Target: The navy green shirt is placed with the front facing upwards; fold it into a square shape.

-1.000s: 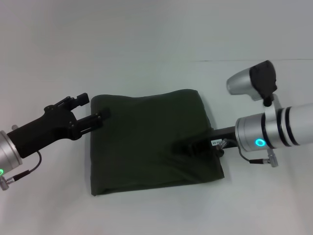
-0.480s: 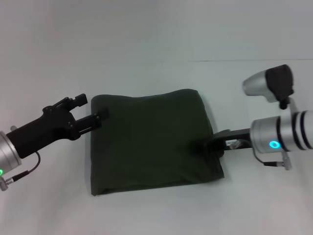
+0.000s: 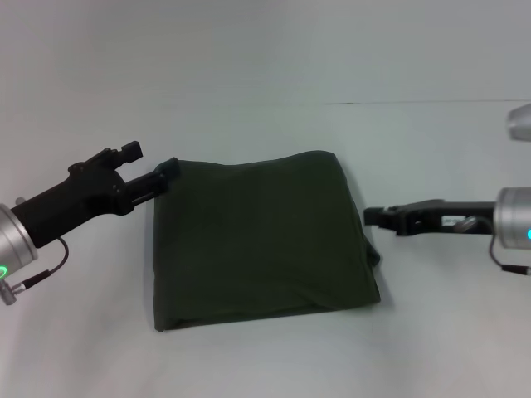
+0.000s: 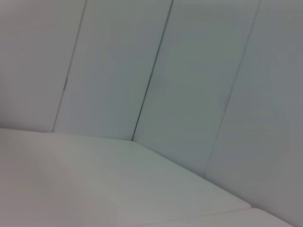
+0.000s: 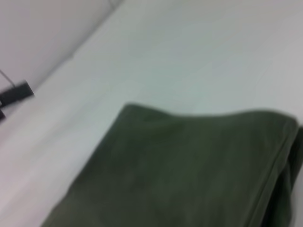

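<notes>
Head view: navy green shirt (image 3: 261, 240) lies folded square on the table (image 3: 431, 348). Left gripper (image 3: 153, 172), jaws wide open and empty, touches its far-left corner; right gripper (image 3: 375, 217), jaw state indiscernible, sits just beside the right edge. Either could snag and undo the fold.

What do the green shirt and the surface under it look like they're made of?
The navy green shirt looks like soft matte knit cloth, likely cotton: dull, no sheen, with gentle wrinkles and a limp layered edge. The table looks smooth, white and hard, maybe laminate; the exact material is unclear.
</notes>
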### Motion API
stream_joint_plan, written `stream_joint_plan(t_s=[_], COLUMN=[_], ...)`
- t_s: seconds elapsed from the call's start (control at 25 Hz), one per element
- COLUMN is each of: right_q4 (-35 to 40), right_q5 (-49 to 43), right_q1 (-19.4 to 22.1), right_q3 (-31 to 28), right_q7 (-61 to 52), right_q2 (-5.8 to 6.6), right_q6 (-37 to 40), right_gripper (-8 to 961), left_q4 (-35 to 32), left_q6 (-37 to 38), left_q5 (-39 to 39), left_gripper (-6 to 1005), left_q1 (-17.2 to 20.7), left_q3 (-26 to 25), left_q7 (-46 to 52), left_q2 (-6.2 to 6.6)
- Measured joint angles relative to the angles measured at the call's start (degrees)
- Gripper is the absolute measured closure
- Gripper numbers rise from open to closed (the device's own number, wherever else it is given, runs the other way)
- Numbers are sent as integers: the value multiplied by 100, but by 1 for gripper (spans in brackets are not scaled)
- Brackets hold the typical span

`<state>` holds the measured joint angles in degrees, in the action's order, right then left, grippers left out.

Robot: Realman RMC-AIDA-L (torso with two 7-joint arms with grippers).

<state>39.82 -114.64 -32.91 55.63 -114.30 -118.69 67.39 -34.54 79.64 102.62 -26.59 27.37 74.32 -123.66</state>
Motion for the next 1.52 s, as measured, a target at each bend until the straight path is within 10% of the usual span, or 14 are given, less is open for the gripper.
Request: stream_joint_plan(t_s=[0.36,0.52,0.92,1.52], right_q4=[-186,-379,-903,-1558], right_q5=[-29,-153,-719,-735], right_q1=[-31,-223,-769,-1244], right_q3=[-709,-623,-589,-534], right_q7=[-569,-1138,-1484,-1499], right_q2=[317,471,295,129], right_q6=[131,107,-435,-1153], right_gripper=[837,667,137,55], left_q4=[42,60,62,11], left_q6=[-127,-141,-143,-90], left_q5=[-16,-16,-12,74], left_gripper=[125,124,125,124], left_q1=[-23,-23,-30,-21], left_q3=[6,24,33,41], left_q7=[185,153,127,78], left_q2=[-7,-8,-7,34])
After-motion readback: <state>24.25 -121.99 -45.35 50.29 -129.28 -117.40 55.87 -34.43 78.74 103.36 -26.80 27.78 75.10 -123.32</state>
